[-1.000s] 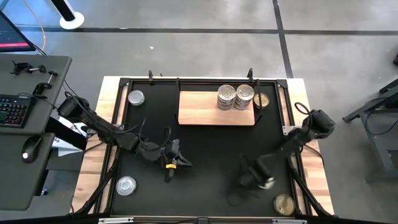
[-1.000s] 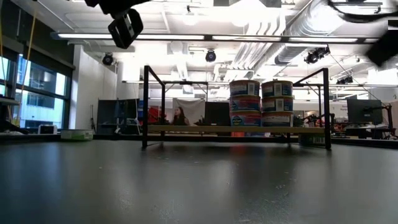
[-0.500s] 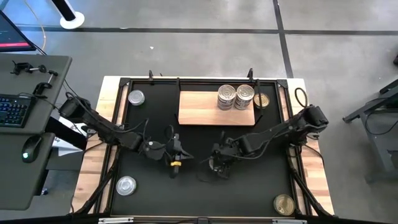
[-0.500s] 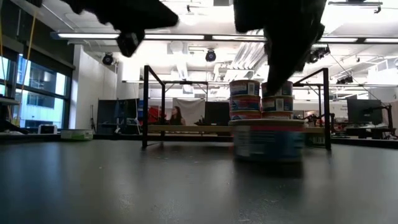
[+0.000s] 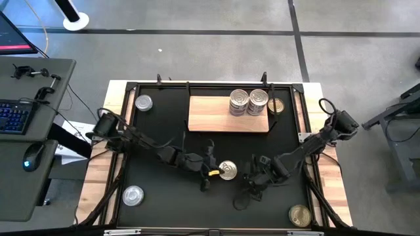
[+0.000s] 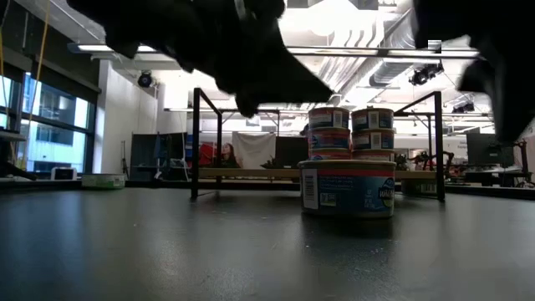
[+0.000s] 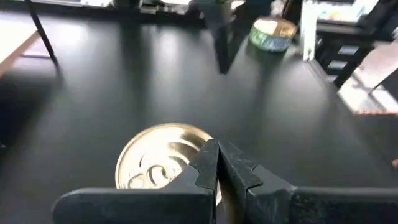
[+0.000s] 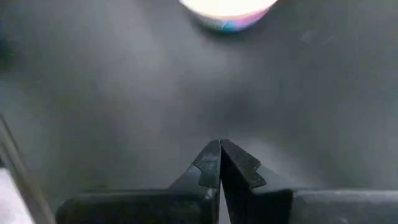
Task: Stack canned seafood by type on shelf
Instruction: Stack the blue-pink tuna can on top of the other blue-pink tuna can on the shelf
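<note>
Your left gripper [image 5: 211,172] sits pinched together just at nine o'clock of a gold-lidded tin [image 5: 228,170] standing free mid-mat [image 5: 157,131] — not holding it. Your right gripper [image 5: 252,176], tips together, hangs at its three o'clock. Stacked tins [image 5: 249,102] crowd the shelf [image 5: 207,115] — its three o'clock end.

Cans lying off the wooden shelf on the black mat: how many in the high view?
5: far left corner, near left, mat centre between the arms, near right corner, and one beside the shelf's right end. The arms may hide others.
</note>
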